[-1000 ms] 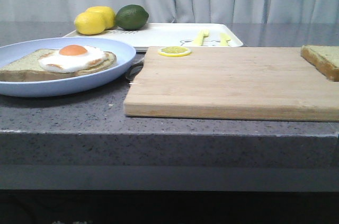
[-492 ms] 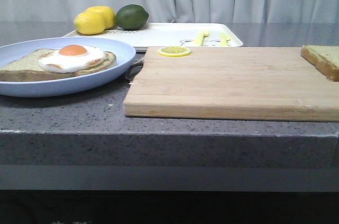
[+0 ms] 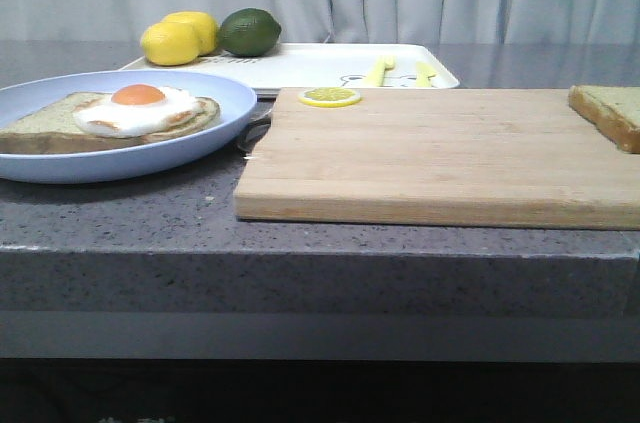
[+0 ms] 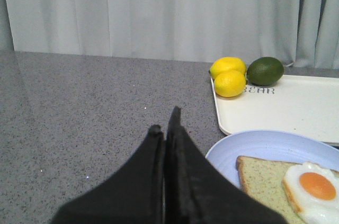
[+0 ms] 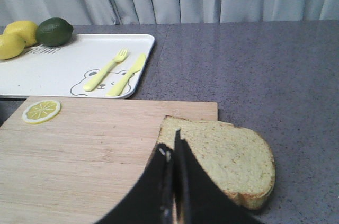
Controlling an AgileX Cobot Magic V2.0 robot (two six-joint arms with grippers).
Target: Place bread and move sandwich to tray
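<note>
Grey counter: bread (image 5: 222,160) just beyond closed R end effector (image 5: 172,147); L end effector (image 4: 165,126) closed.

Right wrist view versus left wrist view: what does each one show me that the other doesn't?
Only the right wrist view shows the cutting board, the plain bread lying partly off its corner, the lemon slice, the yellow fork and knife on the tray, and the shut right gripper. Only the left wrist view shows the blue plate, the egg-topped bread and the shut left gripper. Both show the white tray, two lemons and the lime.
</note>
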